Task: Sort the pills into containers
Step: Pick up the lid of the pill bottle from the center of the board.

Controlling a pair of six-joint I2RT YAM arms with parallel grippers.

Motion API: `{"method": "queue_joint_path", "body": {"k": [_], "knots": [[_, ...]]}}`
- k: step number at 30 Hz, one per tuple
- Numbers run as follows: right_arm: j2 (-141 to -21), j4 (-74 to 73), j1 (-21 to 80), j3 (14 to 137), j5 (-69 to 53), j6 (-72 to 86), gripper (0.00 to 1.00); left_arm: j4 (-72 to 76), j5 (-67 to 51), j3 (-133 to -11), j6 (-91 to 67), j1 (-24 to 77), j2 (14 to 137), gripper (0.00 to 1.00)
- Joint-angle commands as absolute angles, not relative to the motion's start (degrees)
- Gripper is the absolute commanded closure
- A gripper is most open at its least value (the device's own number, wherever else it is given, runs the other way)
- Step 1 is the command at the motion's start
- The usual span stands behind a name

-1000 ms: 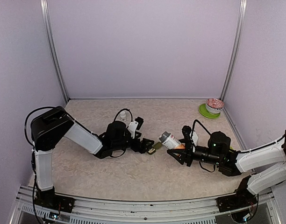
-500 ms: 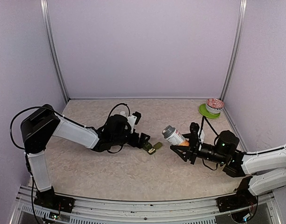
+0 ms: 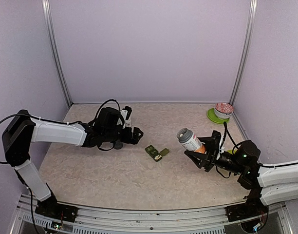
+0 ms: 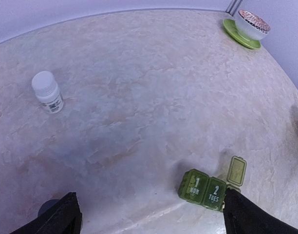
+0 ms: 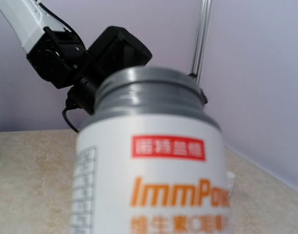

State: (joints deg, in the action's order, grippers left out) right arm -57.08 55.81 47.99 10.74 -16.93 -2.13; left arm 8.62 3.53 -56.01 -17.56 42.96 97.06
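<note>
Left gripper (image 3: 133,133): low over the worktop (image 3: 115,180), left of centre, jaws spread wide and holding nothing. In its wrist view we see only the two dark fingertips (image 4: 66,217) at the lower corners.

Right gripper (image 3: 203,155): near right, pinching a white pill bottle (image 3: 190,140) by its lower body, clear of the worktop. The bottle is tilted, mouth up and to the left. It is uncapped with a grey threaded neck and an orange-lettered label. We cannot see inside it.

Green pill organiser (image 3: 154,153): flat on the worktop between the two grippers, touching neither. The third compartment, next to 2 TUES, has its lid (image 4: 237,170) flipped open; compartment 1 is closed.

Small white bottle (image 4: 47,91): upright, capped, far left of the organiser.

Bowl (image 3: 223,109) on a green saucer (image 3: 212,117): far right corner.
</note>
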Motion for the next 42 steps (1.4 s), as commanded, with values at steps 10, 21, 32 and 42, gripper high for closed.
{"method": "queue_joint_path", "body": {"k": [10, 21, 32, 42], "knots": [[-54.07, 56.15, 47.91, 10.62, -15.38, -3.17, 1.0, -4.3, 8.85, -52.49, -20.7, 37.16, 95.6, 0.06], [-53.89, 55.02, 47.82, 10.83, -15.72, -2.89, 1.0, -3.03, 9.46, -54.84, -19.56, 34.64, 101.84, 0.13], [-54.29, 54.88, 47.94, 10.85, -15.2, -2.9, 1.0, -3.46, 11.96, -56.71, -17.96, 34.64, 105.49, 0.21], [-55.38, 54.84, 47.92, 11.07, -14.94, -2.9, 1.0, -3.76, 13.65, -57.88, -16.59, 34.86, 108.24, 0.27]]}}
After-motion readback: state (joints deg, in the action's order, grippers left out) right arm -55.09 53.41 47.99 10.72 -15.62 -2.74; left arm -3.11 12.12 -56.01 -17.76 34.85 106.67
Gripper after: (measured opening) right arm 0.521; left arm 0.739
